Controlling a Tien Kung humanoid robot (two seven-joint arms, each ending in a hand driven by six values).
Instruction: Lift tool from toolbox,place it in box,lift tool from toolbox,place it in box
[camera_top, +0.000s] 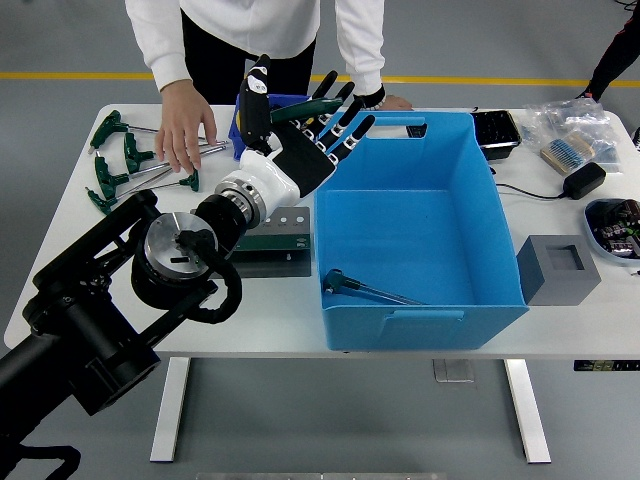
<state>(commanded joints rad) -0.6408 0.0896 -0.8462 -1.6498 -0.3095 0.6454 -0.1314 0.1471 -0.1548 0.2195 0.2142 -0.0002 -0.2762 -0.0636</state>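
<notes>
tool (362, 289) in blue box (420, 318) — alone

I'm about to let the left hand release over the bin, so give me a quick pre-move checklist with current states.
1. Tool in left hand: a green-handled tool lies across the spread fingers; secure hold: cannot tell.
2. Hand over the blue bin: only the fingertips reach its left rim: not ok.
3. Bin has landing room: one tool lies at its near end, the rest is bare: ok.
4. Person's hand clear of the arm: it rests on the T-handle wrenches, close by: not ok.
5. Right hand: not in view: cannot tell.
</notes>
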